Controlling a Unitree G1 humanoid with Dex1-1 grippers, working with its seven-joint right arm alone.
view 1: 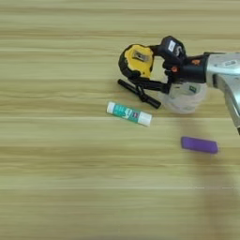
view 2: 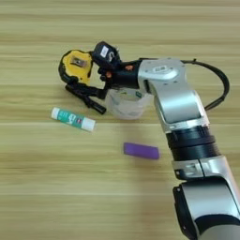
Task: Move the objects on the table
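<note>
Lying spread over the table (view 1: 56,197): glue stick (view 1: 129,114), purple bar (view 1: 199,145), black pen (view 1: 139,93), all untouched and seemingly awaiting moving. Over the clear tape roll (view 1: 183,99), holding up the tape measure (view 1: 137,61). Gripper (view 1: 165,70) pressing against its right side, fingers bracketing it; it is clamped, not merely touched.

Glue stick (view 1: 129,114) left of purple bar (view 1: 199,145)
</note>
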